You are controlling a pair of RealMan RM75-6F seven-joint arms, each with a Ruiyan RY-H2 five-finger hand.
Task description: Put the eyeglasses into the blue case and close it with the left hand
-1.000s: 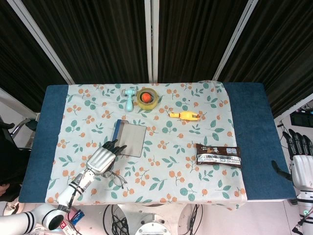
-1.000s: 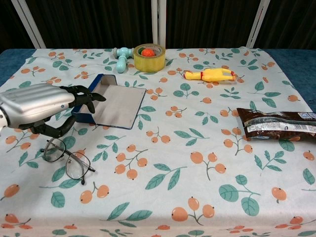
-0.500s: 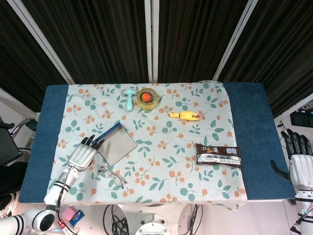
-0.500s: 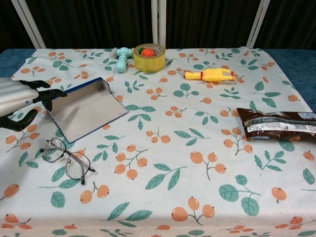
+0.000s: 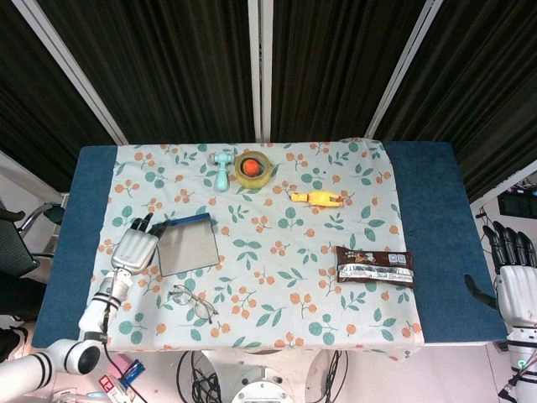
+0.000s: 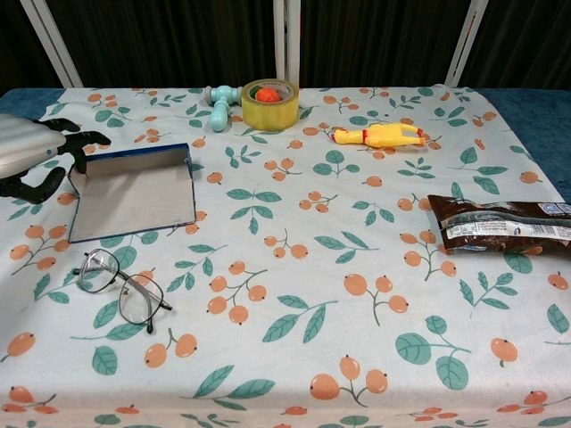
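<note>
A white cloth (image 6: pixel 357 232) printed with green leaves and orange berries covers the bench (image 5: pixel 424 210), whose dark blue surface shows at the left and right of the frame. At centre left lies the blue case (image 6: pixel 134 190), its flat face grey and its rim dark blue. Below it sit eyeglasses (image 6: pixel 120 287) with thin dark frames and clear lenses. At the upper middle, a yellow tape roll (image 6: pixel 269 105) rings an orange ball (image 6: pixel 266 94), beside a pale teal toy hammer (image 6: pixel 219 100). To the right lie a yellow rubber chicken (image 6: pixel 382 135) and a dark brown snack packet (image 6: pixel 500 223) with a silver-white band. The left hand (image 6: pixel 31 147) is silver with black fingers (image 6: pixel 87 139); the right hand (image 5: pixel 518 281), at lower right, is white with black fingers.
</note>
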